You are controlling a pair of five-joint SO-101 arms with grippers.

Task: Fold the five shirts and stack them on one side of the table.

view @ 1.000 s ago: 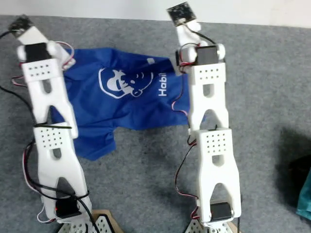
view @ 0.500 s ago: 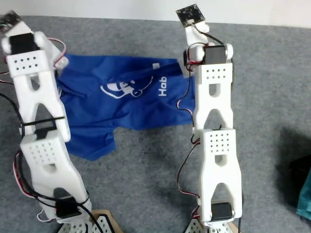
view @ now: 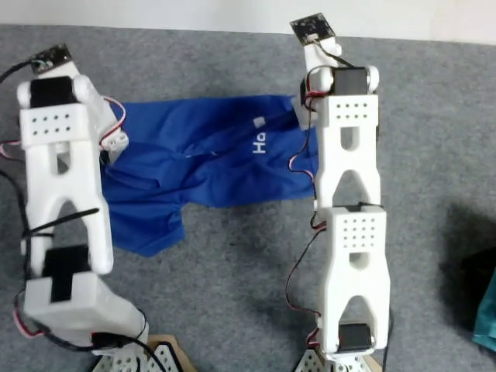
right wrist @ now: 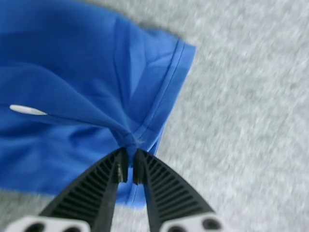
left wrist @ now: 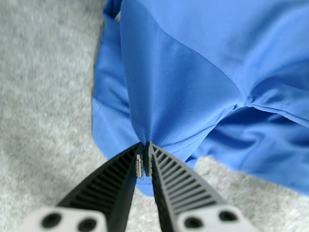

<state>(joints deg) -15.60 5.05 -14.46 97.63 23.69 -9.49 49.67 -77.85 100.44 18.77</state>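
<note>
The left tool [left wrist: 144, 157] and right tool [right wrist: 126, 154] each clamp an edge of the creased blue fabric shirt [view: 209, 163] spread beyond their tips, seemingly mid-fold; next, carry both edges over evenly.

One blue shirt [view: 209, 163] on one grey table [view: 434, 139]. One small white label [view: 259, 122] on that shirt. Two white arms: left arm [view: 58, 178], right arm [view: 349, 155]. Two grippers, one to each arm: left gripper [left wrist: 145, 162], right gripper [right wrist: 126, 166]. Two ribbed black fingers [left wrist: 113, 181] on each, which makes four in all. Two small dark circuit boards, one at each wrist. One teal cloth [view: 487, 314] at the table's edge; cannot tell whether a shirt.
</note>
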